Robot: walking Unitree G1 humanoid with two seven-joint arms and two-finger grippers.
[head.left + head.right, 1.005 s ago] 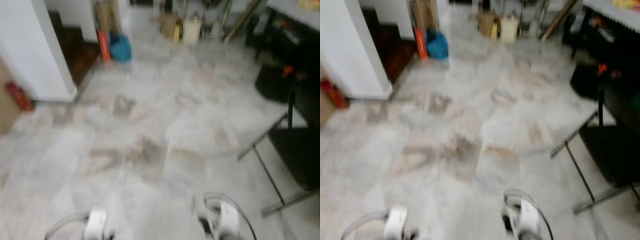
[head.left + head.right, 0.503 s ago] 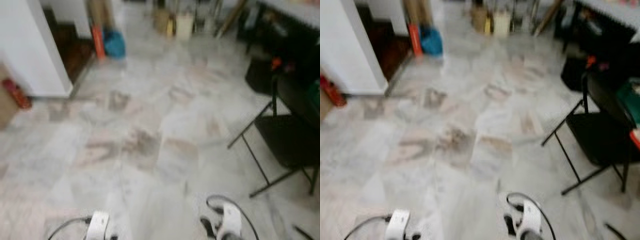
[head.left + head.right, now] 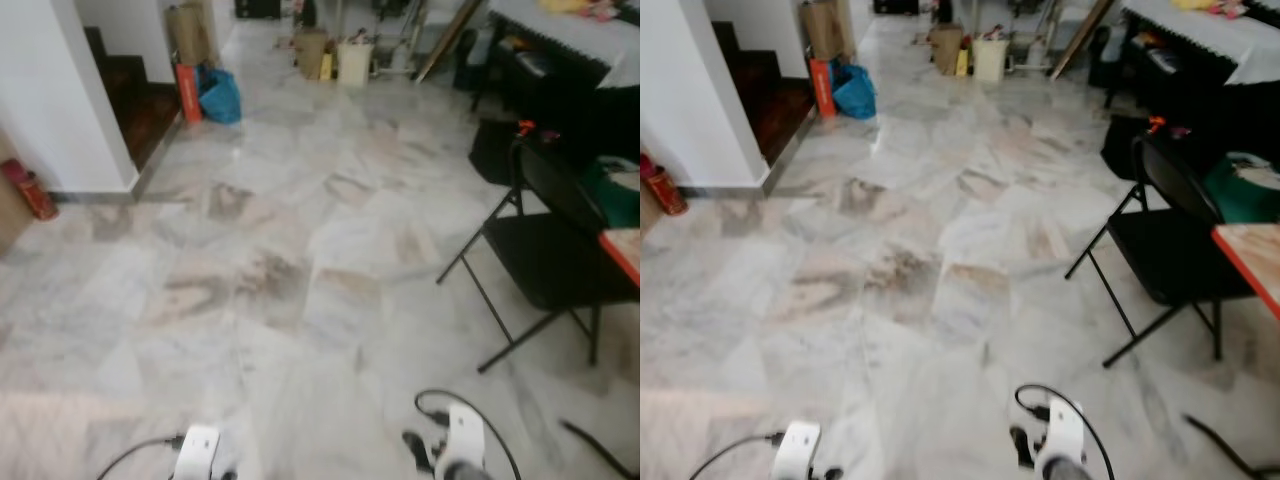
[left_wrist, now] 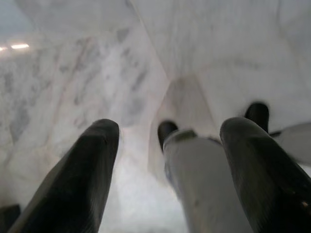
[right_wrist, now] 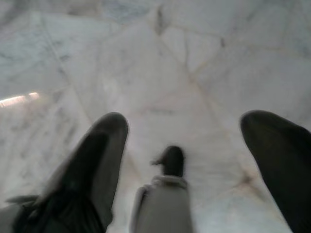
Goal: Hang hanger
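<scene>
Your view, itemised:
- Hanger: you cannot make one out anywhere.
- Left gripper (image 4: 165, 160): fingers spread apart, holding nothing, over the marble floor (image 3: 300, 260).
- Right gripper (image 5: 187, 155): fingers likewise parted, holding nothing.
- Black folding chair (image 3: 545, 255) at 3 o'clock, its far side cut off.
- Table (image 3: 1252, 262): orange-edged corner at 3 o'clock, mostly cropped.
- Blue bag (image 3: 218, 97) at 11 o'clock, contents hidden.
- Boxes (image 3: 312, 50) and pale bucket (image 3: 354, 62) at 12 o'clock, contents unclear.
- Red cylinder (image 3: 28, 189) at 9 o'clock.
</scene>
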